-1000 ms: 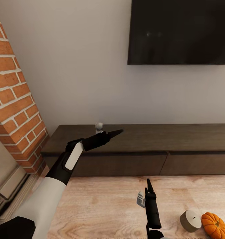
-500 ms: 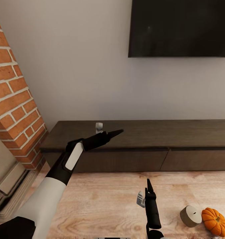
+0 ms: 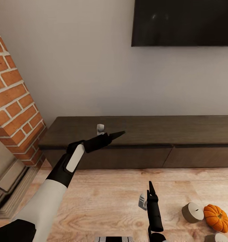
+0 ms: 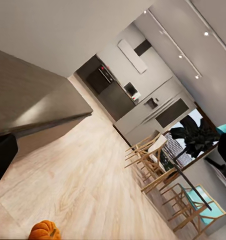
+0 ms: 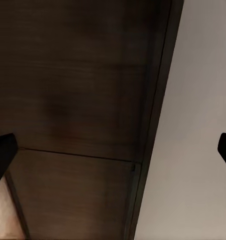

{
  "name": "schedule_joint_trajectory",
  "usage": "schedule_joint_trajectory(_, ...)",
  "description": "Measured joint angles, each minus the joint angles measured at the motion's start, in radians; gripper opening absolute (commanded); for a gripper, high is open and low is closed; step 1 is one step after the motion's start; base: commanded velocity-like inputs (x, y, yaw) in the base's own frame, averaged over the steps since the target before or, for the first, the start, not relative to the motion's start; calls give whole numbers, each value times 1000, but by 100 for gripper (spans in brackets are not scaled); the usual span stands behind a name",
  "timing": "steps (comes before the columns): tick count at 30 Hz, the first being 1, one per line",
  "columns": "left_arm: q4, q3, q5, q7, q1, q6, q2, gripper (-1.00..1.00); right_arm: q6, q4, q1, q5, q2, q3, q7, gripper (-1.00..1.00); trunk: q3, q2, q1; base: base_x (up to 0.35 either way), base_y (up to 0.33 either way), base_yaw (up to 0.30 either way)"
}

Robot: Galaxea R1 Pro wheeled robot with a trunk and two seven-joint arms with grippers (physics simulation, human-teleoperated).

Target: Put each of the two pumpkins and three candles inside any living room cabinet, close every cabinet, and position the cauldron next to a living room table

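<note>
Cabinet [image 3: 144,148] stands against the wall with its drawer fronts flush shut. One pumpkin [image 3: 217,218] and one candle [image 3: 192,212] sit on the floor [image 3: 103,201] near the head view's lower right corner, just beside each other. Left gripper [image 3: 114,135] hangs above the cabinet top; finger state cannot be told. Right gripper [image 3: 150,188] has fingers spread, empty. Risk, as judged: handle-less fronts may defeat opening, and the base could nudge floor items. Left wrist view adds the kitchen and dining chairs [image 4: 163,170].

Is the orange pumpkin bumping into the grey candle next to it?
Touching. The head view shows no wood floor between the pumpkin and the candle.
</note>
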Motion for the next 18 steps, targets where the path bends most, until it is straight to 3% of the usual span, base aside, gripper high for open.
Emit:
schedule_joint_trajectory(11,0,0,0,0,0,0,1,100,1,0,0,0,2,0,0,100,-43,-3,5,0,0,0)
schedule_joint_trajectory(18,0,0,0,-2,0,0,1,100,0,0,0,0,2,0,0,100,-43,-3,5,0,0,0)
